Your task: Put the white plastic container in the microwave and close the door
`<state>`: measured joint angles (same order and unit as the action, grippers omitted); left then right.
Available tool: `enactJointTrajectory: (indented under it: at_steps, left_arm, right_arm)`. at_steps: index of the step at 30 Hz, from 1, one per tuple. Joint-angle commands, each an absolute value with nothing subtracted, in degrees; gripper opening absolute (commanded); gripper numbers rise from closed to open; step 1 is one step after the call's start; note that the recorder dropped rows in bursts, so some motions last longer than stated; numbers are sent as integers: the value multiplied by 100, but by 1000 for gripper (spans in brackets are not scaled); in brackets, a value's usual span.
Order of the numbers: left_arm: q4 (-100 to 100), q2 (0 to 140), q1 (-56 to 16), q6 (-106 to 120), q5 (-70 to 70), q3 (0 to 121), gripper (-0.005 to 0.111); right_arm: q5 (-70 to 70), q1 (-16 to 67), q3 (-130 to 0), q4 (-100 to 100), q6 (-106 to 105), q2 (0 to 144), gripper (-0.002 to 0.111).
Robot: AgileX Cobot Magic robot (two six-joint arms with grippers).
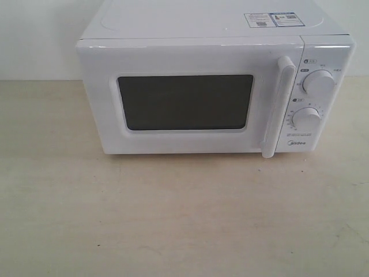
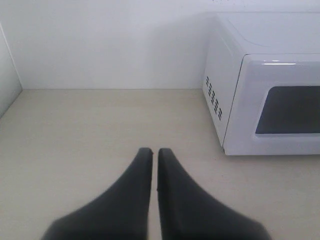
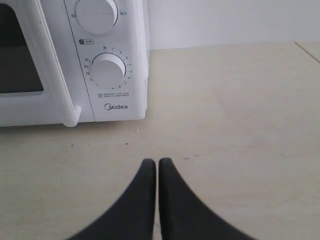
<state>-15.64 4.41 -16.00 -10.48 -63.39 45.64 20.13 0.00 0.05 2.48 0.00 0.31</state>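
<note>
Microwave [image 1: 193, 26] on a desk [image 1: 173, 219], door [image 1: 184, 103] closed; left end effector [image 2: 151, 152] and right end effector [image 3: 151, 162] both pinched together, empty.

The microwave [image 1: 184, 23] is a white box unit standing upright on the counter [image 1: 173, 219]. The door [image 1: 184, 104], with a dark window [image 1: 185, 102], is fully closed. Its vertical bar handle [image 1: 278, 107] sits beside two round dials [image 1: 319, 82].

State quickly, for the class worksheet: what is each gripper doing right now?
Left gripper: closed, holding nothing.
Right gripper: closed, holding nothing.
</note>
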Motion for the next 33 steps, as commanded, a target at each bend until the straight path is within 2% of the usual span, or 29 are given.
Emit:
enactJointTrajectory:
  at_steps: [1,13,21,28,33]
  left_arm:
    - [-1590,441,-1575,-1048,-6311,4539,4]
    - [-1500,441,-1575,-1158,-5979,4515,4]
    - [-1728,441,-1548,-1023,-1974,3224,4]
    - [-1178,441,-832,-1842,-72,1485,4]
    - [-749,441,-115,-3190,210,686,4]
  right_arm:
    - [1993,-16,0,269,-31,0,0]
    - [1957,-16,0,255,0,0,0]
    - [1957,-16,0,255,0,0,0]
    - [1957,-16,0,255,0,0,0]
    - [1957,-16,0,255,0,0,0]
